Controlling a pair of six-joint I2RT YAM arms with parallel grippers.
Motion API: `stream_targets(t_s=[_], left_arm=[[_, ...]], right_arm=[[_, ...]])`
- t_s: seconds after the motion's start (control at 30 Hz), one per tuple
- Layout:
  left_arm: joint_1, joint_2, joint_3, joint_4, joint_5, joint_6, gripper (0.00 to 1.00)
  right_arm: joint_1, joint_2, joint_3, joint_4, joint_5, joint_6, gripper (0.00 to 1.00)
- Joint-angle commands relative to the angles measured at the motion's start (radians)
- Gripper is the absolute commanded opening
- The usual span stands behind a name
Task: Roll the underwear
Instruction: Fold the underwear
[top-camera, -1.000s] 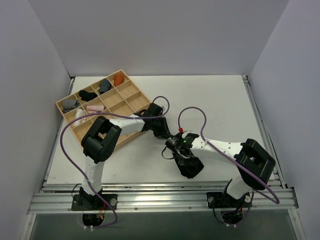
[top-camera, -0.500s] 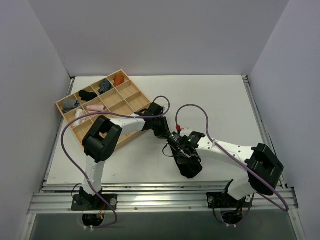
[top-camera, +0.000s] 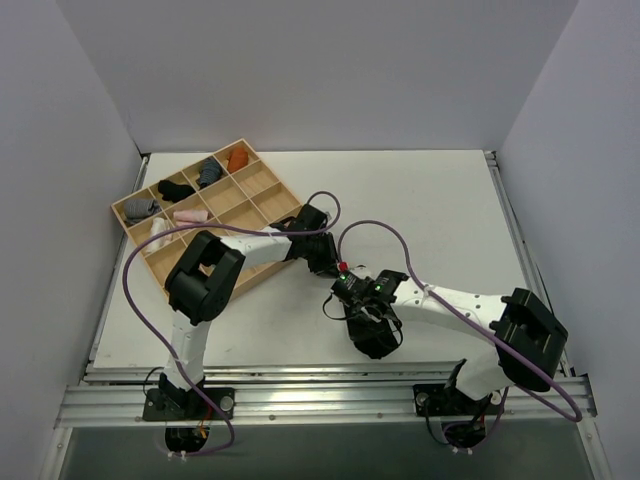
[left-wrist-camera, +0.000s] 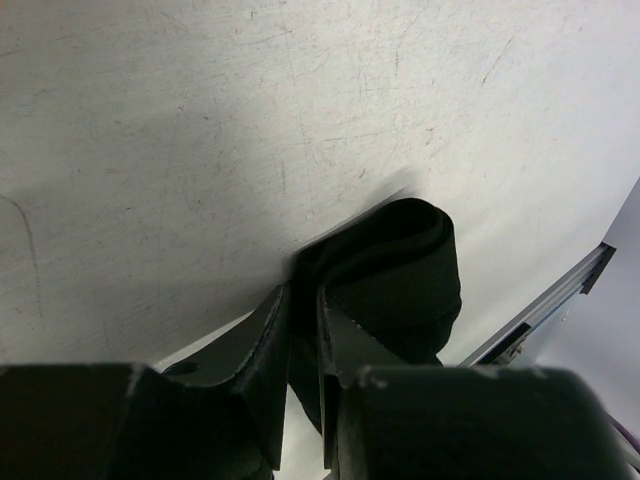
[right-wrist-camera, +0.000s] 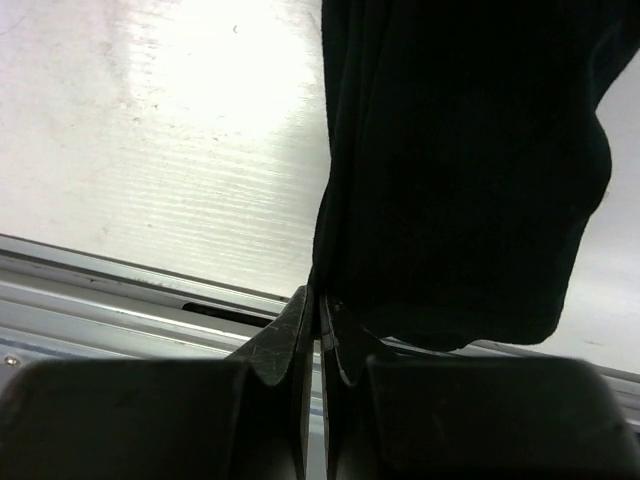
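Observation:
The underwear (top-camera: 374, 338) is a black fabric bundle on the white table near the front edge, between the two grippers. My left gripper (top-camera: 332, 272) reaches in from the far left. In the left wrist view its fingers (left-wrist-camera: 270, 340) are shut (left-wrist-camera: 303, 292) on a strip of the underwear (left-wrist-camera: 400, 270), whose far end is folded over into a thick curl. My right gripper (top-camera: 362, 318) is over the bundle. In the right wrist view it is shut (right-wrist-camera: 320, 298) on the lower edge of the underwear (right-wrist-camera: 460, 160), which hangs just above the table.
A wooden compartment tray (top-camera: 180, 171) sits at the back left, holding an orange bundle (top-camera: 238, 158), grey bundles (top-camera: 208, 172), a small black bundle (top-camera: 175, 190) and a pink one (top-camera: 190, 215). The metal front rail (top-camera: 320, 385) runs close below the underwear. Purple cables (top-camera: 385, 225) loop above both wrists.
The right arm's elbow has swung outward to the right and its wrist has shifted slightly toward the front. The underwear bundle has moved a little left. The left arm has barely moved.

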Motion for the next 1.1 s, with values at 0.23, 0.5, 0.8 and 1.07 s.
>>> stream_targets(t_s=[0.23,0.5,0.8,1.07], left_arm=[[-0.003,0.081,-0.008,-0.113,-0.11,0.06,0.22],[-0.003,0.075,0.0,-0.125,-0.115,0.069,0.22],[-0.003,0.057,-0.009,-0.114,-0.089,0.084,0.23],[-0.003,0.055,-0.009,-0.113,-0.078,0.096,0.24]], right_arm=[[0.044,0.014,-0.024,-0.002,-0.091,-0.036,0.0],[0.053,0.025,-0.048,-0.008,-0.064,-0.011,0.0],[0.069,-0.027,0.039,-0.028,-0.077,0.052,0.29],[0.0,-0.099,0.101,-0.153,0.101,0.176,0.29]])
